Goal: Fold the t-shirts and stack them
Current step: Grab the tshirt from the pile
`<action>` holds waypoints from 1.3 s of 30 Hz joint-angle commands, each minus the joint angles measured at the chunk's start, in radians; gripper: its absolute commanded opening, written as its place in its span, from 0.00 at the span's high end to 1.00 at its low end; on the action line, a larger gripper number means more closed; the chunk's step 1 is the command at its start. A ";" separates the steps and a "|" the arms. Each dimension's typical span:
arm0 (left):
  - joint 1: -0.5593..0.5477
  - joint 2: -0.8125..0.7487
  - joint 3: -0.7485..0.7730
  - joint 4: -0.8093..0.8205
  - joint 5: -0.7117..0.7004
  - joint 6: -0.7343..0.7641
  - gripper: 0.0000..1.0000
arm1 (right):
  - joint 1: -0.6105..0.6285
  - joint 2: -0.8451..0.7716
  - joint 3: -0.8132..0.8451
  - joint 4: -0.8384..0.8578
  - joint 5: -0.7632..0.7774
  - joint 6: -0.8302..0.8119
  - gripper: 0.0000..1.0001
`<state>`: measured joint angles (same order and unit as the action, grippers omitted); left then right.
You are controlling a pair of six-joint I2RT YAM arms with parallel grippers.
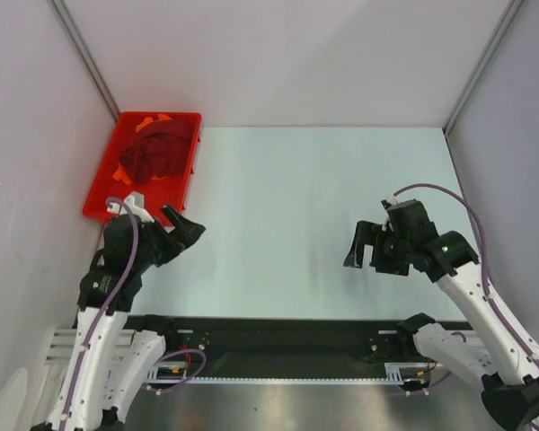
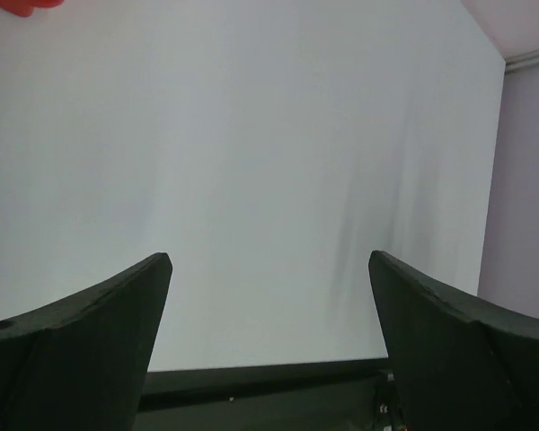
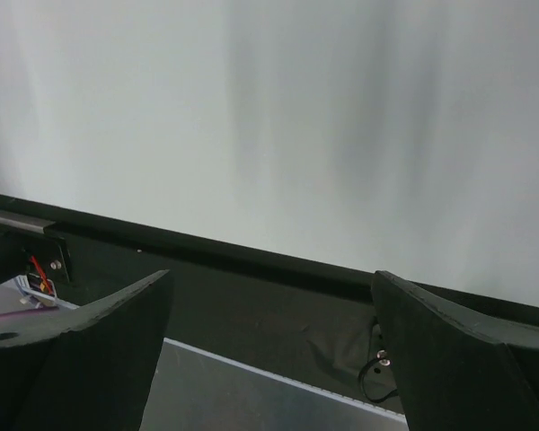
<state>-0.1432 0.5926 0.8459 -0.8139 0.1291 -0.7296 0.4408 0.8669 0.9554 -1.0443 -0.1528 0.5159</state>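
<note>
Both t-shirts lie bundled in the red bin (image 1: 101, 184) at the upper left of the frame, the maroon shirt (image 1: 159, 153) on top and the orange shirt (image 1: 126, 172) peeking out beneath. The left gripper (image 1: 187, 226), jaws apart, hovers just below the bin's near edge. The right gripper (image 1: 365, 253), also spread, hangs at right. The pale table (image 1: 287, 189) stretches wide between them.

free: table (image 1: 323, 197) centre and right | blocked: red bin (image 1: 103, 180) far-left beside wall (image 1: 27, 135)
</note>
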 commanded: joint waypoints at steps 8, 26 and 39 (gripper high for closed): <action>0.131 0.623 0.393 0.196 -0.212 0.171 0.12 | -0.060 0.152 0.213 -0.003 -0.028 -0.116 0.00; 0.346 1.446 1.029 0.306 -0.169 0.222 0.04 | -0.080 0.192 0.220 0.006 0.058 0.048 0.00; 0.356 1.745 1.395 0.280 -0.137 0.202 0.73 | -0.102 0.207 0.235 -0.028 0.098 0.104 0.00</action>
<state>0.2073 2.3585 2.1826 -0.5377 -0.0212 -0.5316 0.3485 1.0798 1.1439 -1.0542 -0.0799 0.6010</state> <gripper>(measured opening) 0.410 0.995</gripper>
